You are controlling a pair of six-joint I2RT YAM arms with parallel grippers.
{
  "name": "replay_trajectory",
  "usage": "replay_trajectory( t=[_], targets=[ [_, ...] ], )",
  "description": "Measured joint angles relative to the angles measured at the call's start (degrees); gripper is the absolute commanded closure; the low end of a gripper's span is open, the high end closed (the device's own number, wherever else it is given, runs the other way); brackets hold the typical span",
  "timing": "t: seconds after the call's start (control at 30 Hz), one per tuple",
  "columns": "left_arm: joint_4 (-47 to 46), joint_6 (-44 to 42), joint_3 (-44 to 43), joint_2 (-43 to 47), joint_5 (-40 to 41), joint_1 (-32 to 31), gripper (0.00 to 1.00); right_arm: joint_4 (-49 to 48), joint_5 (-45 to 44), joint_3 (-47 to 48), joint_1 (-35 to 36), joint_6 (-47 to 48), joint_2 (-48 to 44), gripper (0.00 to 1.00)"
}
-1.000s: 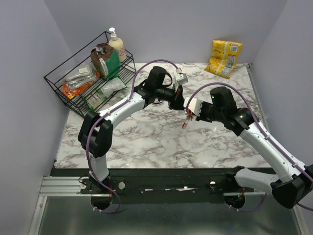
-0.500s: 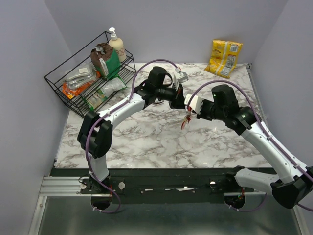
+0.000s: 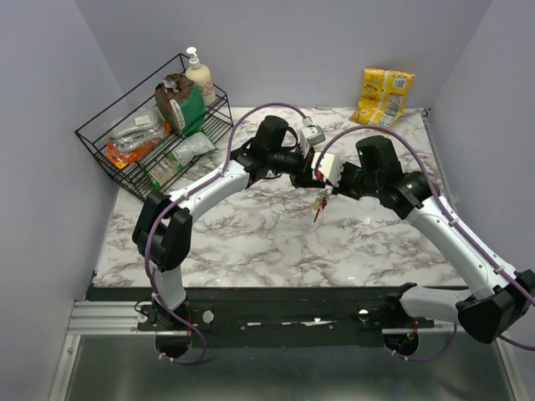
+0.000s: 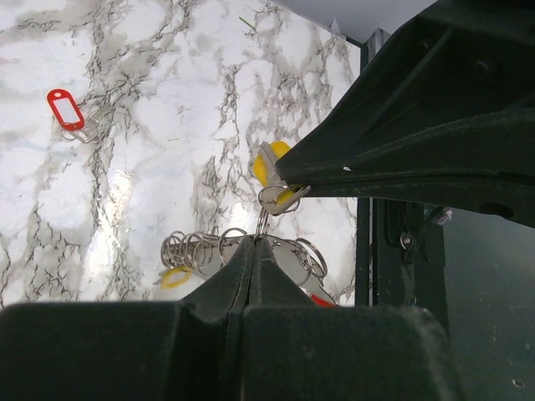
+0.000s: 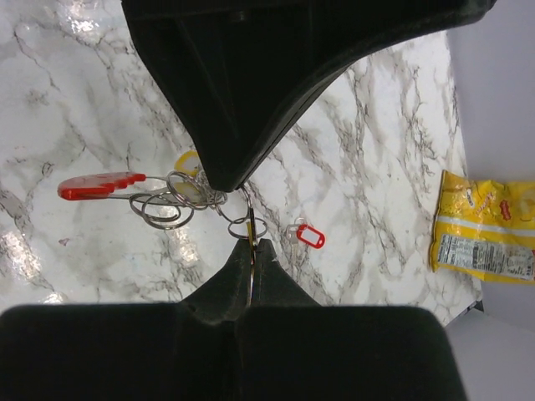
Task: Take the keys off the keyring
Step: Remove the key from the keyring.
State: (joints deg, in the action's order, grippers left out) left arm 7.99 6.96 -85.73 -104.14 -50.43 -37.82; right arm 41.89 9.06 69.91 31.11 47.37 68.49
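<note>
My two grippers meet above the middle of the marble table. My left gripper (image 3: 313,173) (image 4: 253,242) is shut on the keyring (image 4: 201,249), a bunch of thin metal rings with a red strap (image 5: 100,185) hanging from it. My right gripper (image 3: 325,185) (image 5: 251,242) is shut on a yellow-headed key (image 4: 272,171) that hangs on a small ring (image 5: 248,227) of that bunch. The bunch (image 3: 318,206) dangles below both grippers, with a yellow tag (image 4: 174,278) on it. A separate key with a red tag (image 4: 67,109) (image 5: 308,235) lies loose on the table.
A black wire basket (image 3: 96,144) with a soap bottle and packets stands at the back left. A yellow snack bag (image 3: 383,98) (image 5: 481,234) lies at the back right corner. Walls close in on three sides.
Only the right gripper has moved a little toward the back of the table, both still joined at the key bunch. The right wrist has hardly moved sideways. The bunch still hangs below them.
</note>
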Motion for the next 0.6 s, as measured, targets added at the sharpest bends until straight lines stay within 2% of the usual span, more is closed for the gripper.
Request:
replay_trajectory(
  t=[0.6],
  targets=[
    [0.79, -1.14, 0.0, 0.0, 0.28, -0.57, 1.0, 2.23, 0.7, 4.7, 0.76, -0.48, 3.93, 0.99]
  ],
)
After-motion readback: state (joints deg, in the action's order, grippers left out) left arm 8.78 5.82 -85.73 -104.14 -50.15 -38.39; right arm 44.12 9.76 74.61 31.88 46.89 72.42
